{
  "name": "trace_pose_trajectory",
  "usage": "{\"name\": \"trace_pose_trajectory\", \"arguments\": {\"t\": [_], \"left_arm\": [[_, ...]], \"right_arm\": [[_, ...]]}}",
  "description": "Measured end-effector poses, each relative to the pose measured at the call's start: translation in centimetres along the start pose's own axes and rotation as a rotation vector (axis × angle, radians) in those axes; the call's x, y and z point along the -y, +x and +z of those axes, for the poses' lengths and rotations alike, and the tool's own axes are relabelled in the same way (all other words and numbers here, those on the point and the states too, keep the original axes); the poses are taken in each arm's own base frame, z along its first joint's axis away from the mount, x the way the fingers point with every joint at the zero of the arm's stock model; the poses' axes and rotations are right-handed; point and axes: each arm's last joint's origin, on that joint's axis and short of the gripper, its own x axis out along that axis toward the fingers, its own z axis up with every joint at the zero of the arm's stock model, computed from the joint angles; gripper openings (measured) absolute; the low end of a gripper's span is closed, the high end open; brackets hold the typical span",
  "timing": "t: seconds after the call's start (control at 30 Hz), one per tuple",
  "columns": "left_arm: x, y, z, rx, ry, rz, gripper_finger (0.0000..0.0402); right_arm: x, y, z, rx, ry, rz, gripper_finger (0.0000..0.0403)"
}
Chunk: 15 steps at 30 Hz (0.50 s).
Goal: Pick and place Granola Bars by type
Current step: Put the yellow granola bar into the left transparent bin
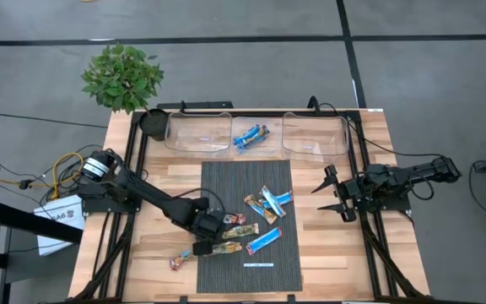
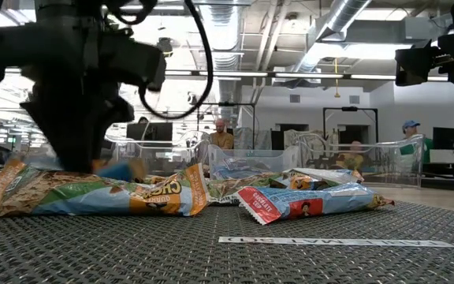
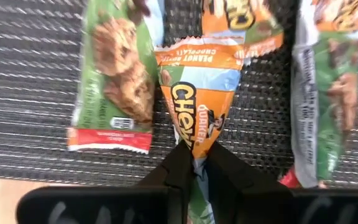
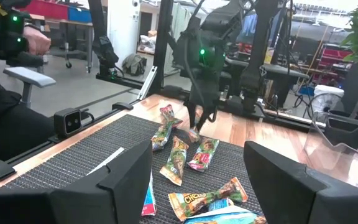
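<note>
Several granola bars lie scattered on the dark mat (image 1: 247, 181): green ones (image 3: 114, 68) (image 3: 325, 81), blue ones (image 1: 262, 241) (image 1: 275, 200) and a tan one (image 1: 180, 260). My left gripper (image 3: 194, 158) (image 1: 202, 247) points steeply down at the mat's near left part, shut on an orange-and-blue Chewy bar (image 3: 197, 93) that lies between two green ones. In the high view the gripper hides this bar. My right gripper (image 1: 329, 196) waits open and level off the mat's right edge, nothing between its fingers. My left gripper pinches the orange-and-blue bar between its two fingers partway along its length (image 3: 194, 142), where the wrapper is creased in narrow. The fingers come from above, slanting down. The bar's wide crimped end (image 3: 197, 53) points away from them. Whether the bar is clear of the mat I cannot tell.
Three clear bins stand along the far edge; the middle one (image 1: 236, 145) holds blue bars (image 1: 251, 135), the outer two (image 1: 199, 133) (image 1: 315, 135) show none. A black cup (image 1: 153, 122) and a plant (image 1: 123, 76) stand far left. A thin white strip (image 1: 258, 264) lies near the mat's front.
</note>
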Motion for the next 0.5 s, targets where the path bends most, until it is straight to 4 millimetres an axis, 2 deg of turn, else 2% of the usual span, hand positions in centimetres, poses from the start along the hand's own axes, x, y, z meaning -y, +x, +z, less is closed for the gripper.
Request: {"name": "trace_pose_trajectory", "arguments": {"t": [0.27,0.5], "left_arm": [[-0.9,-3.0,0.2,0.127,-0.017,0.078,0.003],[-4.4,-5.5,1.6,0.319,-0.137,0.313,0.0031]], "right_arm": [[0.0,0.0,0.0,0.0,0.0,0.0,0.0249],[0.0,0.0,0.0,0.0,0.0,0.0,0.0249]]}}
